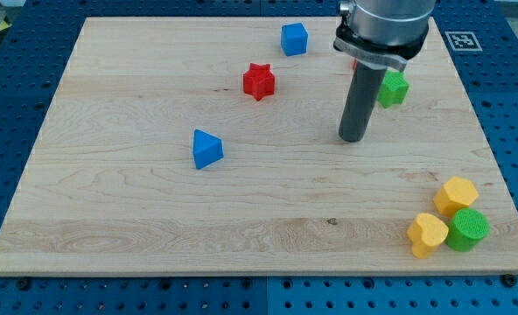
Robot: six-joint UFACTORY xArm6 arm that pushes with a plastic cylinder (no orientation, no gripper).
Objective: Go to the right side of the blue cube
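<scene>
End effector, my tip (353,139), a bare rod touching nothing, sits lower-right of blue cube (294,39)

Blue cube (294,38), blue triangular block (206,149), red star (259,81), green block (393,88), green cylinder (467,229), two yellow blocks (456,194) (427,234), pale wood-grain table (154,219).

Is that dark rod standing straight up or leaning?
Upright: the rod runs vertically down to my tip on the board.
</scene>
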